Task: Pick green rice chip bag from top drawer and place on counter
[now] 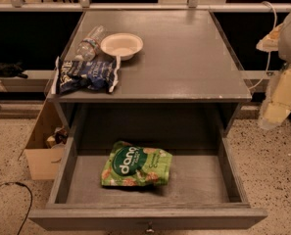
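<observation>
Gripper (279, 99) is off at the right edge, up beside the counter (184, 58), holding nothing, and honestly can't tell its state. Green bag (136, 164) lies flat in the pulled-out drawer (145, 218), about mid-floor. Up top on the left: blue bag (86, 76), bowl (121, 45), bottle (89, 43) on its side.

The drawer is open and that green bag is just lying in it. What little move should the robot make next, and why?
Probably swing the claw left and down until it is above the green rice chip bag. The claw is at the right edge of view, beside the counter and well away from the bag. The bag lies flat and uncovered in the open top drawer.
</observation>
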Tool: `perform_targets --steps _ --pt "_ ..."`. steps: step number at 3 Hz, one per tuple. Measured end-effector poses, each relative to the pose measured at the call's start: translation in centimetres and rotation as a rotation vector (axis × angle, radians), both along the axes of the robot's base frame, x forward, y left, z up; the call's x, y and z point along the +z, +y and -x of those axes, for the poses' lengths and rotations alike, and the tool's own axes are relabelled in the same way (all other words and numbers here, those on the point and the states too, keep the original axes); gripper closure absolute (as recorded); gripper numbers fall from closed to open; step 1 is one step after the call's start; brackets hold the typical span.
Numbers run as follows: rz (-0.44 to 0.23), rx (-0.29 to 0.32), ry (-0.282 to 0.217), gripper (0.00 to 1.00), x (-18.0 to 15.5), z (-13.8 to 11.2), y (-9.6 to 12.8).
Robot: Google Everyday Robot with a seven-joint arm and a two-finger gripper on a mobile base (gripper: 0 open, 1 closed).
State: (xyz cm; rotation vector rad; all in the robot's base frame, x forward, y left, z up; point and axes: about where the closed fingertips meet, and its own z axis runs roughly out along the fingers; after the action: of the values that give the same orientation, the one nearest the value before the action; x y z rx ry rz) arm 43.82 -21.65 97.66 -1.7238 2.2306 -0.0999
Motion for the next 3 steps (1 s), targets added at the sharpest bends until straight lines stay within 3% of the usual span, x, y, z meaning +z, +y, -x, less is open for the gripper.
perform_targets --steps 1,2,3 --pt "0.000 0.000 0.000 0.00 0.0 0.0 0.0" --pt "-0.156 -0.007 0.002 0.00 -1.1 -1.2 1.1" --pt "-0.357 -0.008 0.026 0.00 -4.8 -1.6 4.0"
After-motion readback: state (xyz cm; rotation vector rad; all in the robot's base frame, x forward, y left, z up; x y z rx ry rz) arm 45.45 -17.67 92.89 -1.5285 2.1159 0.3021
